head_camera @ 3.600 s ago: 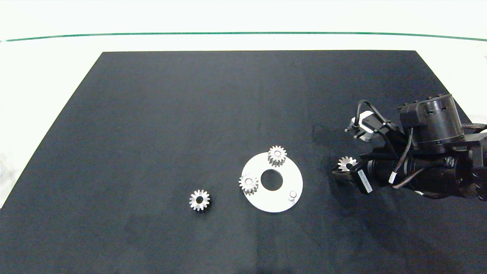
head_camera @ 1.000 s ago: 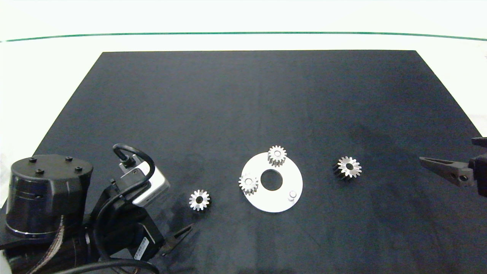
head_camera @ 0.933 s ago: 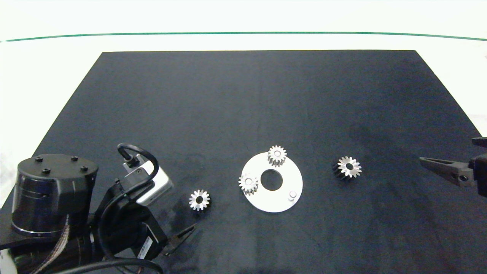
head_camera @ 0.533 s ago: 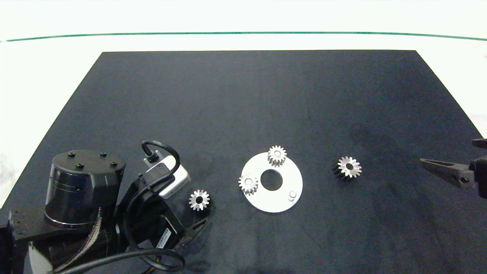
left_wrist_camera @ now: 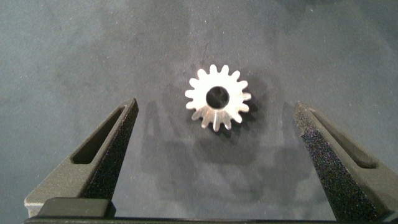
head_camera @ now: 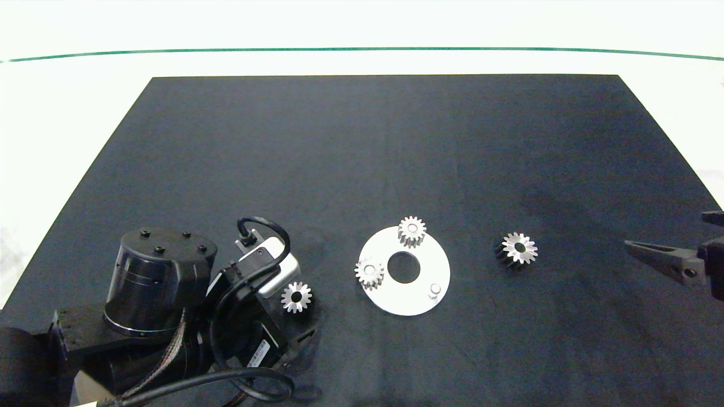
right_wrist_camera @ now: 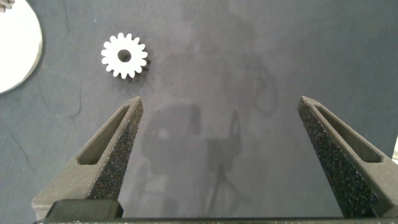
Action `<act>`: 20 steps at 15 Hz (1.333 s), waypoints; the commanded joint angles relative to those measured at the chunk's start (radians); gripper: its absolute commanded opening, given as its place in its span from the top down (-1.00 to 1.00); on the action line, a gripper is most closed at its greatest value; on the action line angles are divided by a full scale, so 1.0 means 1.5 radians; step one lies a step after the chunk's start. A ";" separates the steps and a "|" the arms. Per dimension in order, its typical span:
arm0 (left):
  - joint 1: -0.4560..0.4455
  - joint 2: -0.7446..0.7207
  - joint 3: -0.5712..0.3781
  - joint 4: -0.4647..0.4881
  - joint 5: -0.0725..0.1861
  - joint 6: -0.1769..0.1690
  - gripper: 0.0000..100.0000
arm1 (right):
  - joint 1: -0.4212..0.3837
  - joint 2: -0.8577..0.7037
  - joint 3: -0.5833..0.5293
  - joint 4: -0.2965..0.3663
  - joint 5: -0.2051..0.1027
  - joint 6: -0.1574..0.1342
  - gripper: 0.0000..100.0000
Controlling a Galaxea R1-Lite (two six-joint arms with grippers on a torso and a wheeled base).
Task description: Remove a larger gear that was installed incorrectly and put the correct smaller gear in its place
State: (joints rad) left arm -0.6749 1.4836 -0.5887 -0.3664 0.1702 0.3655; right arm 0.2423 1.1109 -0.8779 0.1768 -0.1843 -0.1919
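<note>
**A:** Where is the smaller gear?

**B:** Flat on the black mat that covers the counter, well apart from the round silver plate, off toward the side the left arm comes in from. Its round centre hole faces up.

**A:** And the left pincer?

**B:** It hangs right over that gear. In the left wrist view the two grey fingers stand wide apart, one on either side of the gear, neither touching it — nothing is held. From the head view the dark arm body hides most of the pincer, with the gear showing just beside the wrist camera.

**A:** The larger gear?

**B:** Lying on the mat on the plate's far side, toward the right arm, apart from the plate. Its dark flanks show beneath the bright star-toothed face. The right wrist view has it too, near the plate's rim.

**A:** What sits on the plate?

**B:** Two small silver gears — the upper gear at the far edge and the side gear at the edge nearer the left arm. A bare peg stands at the near right part, and a large hole opens in the plate's middle.

**A:** The right pincer?

**B:** Parked at the counter's right edge, well away from the larger gear, its fingers spread wide with only mat between them.
</note>
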 commanded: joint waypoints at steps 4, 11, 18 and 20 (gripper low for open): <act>0.000 0.021 -0.014 -0.002 0.009 0.002 -1.00 | 0.000 -0.006 0.006 0.001 0.001 -0.001 -1.00; 0.001 0.048 -0.014 -0.025 0.009 0.001 -0.78 | 0.000 -0.006 0.012 0.001 0.009 0.003 -1.00; 0.002 0.055 -0.012 -0.031 0.009 0.001 -0.51 | 0.000 -0.006 0.012 0.001 0.009 0.003 -1.00; 0.002 0.055 -0.012 -0.030 0.009 0.001 -0.42 | -0.001 -0.006 0.012 0.001 0.009 0.003 -1.00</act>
State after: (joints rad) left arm -0.6719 1.5677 -0.6079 -0.4094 0.1828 0.3645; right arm 0.2419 1.0996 -0.8602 0.1770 -0.1691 -0.1860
